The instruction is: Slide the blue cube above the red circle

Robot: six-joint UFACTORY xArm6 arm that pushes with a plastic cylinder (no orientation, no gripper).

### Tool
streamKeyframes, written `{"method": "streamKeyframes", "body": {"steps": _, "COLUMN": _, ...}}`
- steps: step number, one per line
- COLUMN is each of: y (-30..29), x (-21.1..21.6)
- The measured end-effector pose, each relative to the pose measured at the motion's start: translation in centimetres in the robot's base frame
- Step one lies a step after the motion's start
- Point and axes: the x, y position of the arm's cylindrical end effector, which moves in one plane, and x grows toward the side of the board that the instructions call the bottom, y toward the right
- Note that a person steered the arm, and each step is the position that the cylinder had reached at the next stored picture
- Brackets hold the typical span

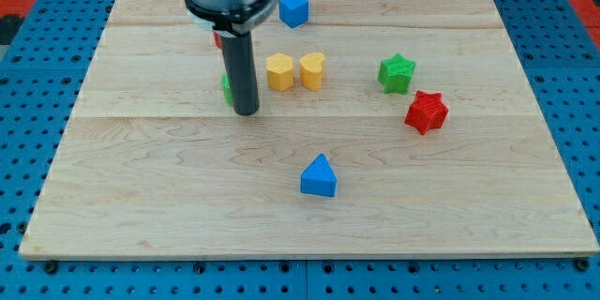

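Observation:
The blue cube (294, 8) sits near the board's top edge, right of the arm. A red block (217, 39), likely the red circle, is almost wholly hidden behind the rod; only a sliver shows at the rod's left. My tip (246, 111) rests on the board below that red sliver and well below-left of the blue cube. A green block (226, 87) peeks out at the rod's left, touching or very close to it.
A yellow hexagon (279, 71) and a yellow heart (312, 70) stand side by side right of the rod. A green star (397, 73) and a red star (427, 112) lie at the right. A blue triangle (319, 177) lies lower centre. The wooden board (141, 197) sits on blue pegboard.

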Motion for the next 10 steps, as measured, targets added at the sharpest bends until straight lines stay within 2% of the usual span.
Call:
{"method": "streamKeyframes", "body": {"steps": 2, "y": -0.1, "x": -2.4}}
{"method": "streamKeyframes", "body": {"steps": 3, "y": -1.3, "x": -1.1}}
{"method": "streamKeyframes", "body": {"steps": 4, "y": -10.4, "x": -1.4}}
{"method": "streamKeyframes", "body": {"steps": 5, "y": -9.5, "x": -6.5}}
{"method": "streamKeyframes", "body": {"steps": 7, "y": 5.2, "x": -11.4}}
{"method": "streamKeyframes", "body": {"steps": 8, "y": 14.4, "x": -16.0}}
{"method": "streamKeyframes", "body": {"steps": 9, "y": 14.1, "x": -19.6}}
{"method": "streamKeyframes", "body": {"steps": 10, "y": 6.1, "x": -20.8}}
